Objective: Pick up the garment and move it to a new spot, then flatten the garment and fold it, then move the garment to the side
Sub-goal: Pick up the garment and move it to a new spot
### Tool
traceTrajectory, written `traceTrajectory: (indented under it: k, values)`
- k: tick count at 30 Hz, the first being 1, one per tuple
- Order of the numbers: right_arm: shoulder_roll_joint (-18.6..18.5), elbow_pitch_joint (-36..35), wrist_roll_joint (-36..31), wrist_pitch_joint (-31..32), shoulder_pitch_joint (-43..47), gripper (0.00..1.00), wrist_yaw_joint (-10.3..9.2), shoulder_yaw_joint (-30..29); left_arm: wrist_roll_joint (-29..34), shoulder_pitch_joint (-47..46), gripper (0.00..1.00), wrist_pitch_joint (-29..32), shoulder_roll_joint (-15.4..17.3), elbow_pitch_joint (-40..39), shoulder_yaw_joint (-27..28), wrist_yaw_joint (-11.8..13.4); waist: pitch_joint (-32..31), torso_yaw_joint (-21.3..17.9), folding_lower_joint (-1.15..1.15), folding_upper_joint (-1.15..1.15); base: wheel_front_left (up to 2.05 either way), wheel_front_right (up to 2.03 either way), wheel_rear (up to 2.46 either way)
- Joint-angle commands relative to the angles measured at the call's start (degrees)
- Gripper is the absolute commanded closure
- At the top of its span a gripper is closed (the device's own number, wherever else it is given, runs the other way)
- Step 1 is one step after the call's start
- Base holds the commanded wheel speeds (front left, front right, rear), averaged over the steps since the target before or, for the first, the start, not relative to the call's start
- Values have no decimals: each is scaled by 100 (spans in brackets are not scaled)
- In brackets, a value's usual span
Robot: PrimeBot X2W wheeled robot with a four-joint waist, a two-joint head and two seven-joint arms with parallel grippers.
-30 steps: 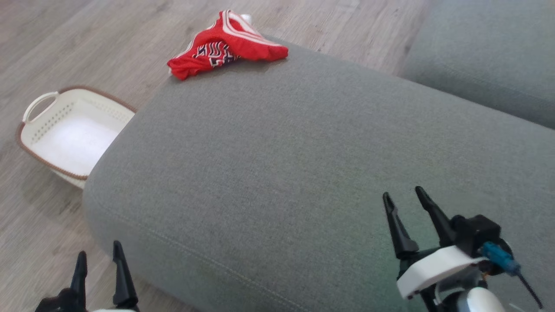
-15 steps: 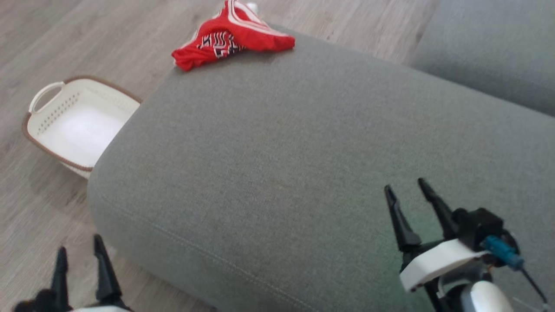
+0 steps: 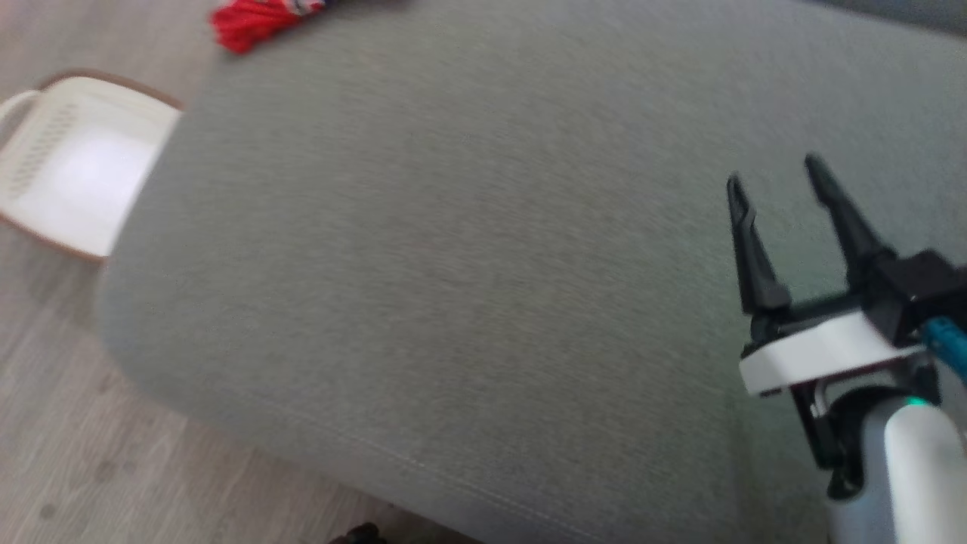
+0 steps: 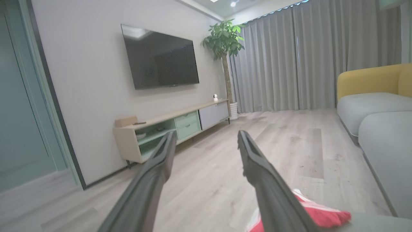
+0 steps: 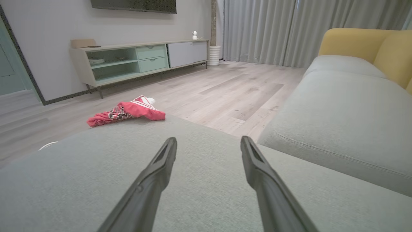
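Pickup not begun: the crumpled red patterned garment (image 3: pixel 242 23) lies at eleven o'clock on the grey fabric cushion (image 3: pixel 453 264). The left gripper (image 4: pixel 207 133) and right gripper (image 3: pixel 772 171) have fingers apart, empty; next, reach it.

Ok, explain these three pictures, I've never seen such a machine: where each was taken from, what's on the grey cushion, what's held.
It is a wheeled robot with two arms, each ending in a two-fingered gripper. One picture looks down from its head; the others look along each wrist's fingers. A crumpled red garment lies at the far corner of the cushion; a white basket stands on the floor beside it. The right gripper, over the cushion, and the left gripper are open. Nothing is held.
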Motion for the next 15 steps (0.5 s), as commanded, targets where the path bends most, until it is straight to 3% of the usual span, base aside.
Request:
traceTrajectory:
  k: [1,6,10,15]
  values:
    - [-26,-289,-75,54,-149,0,37,170,80,-518,0,80,420,16,292,-54,511,-526,-2,0,0,0,0]
    - [-26,-857,-327,275,-312,0,37,272,264,-2168,0,694,668,1114,-46,-398,934,-1127,-2,0,0,0,0]
    - [-26,-1423,-534,487,-128,0,37,164,277,-3196,0,1040,554,1962,-241,-588,1326,-1450,-2,0,0,0,0]
    - [-37,-1994,-694,663,18,0,37,125,221,-3811,0,1231,218,2946,-508,-903,1876,-1703,-2,0,0,0,0]
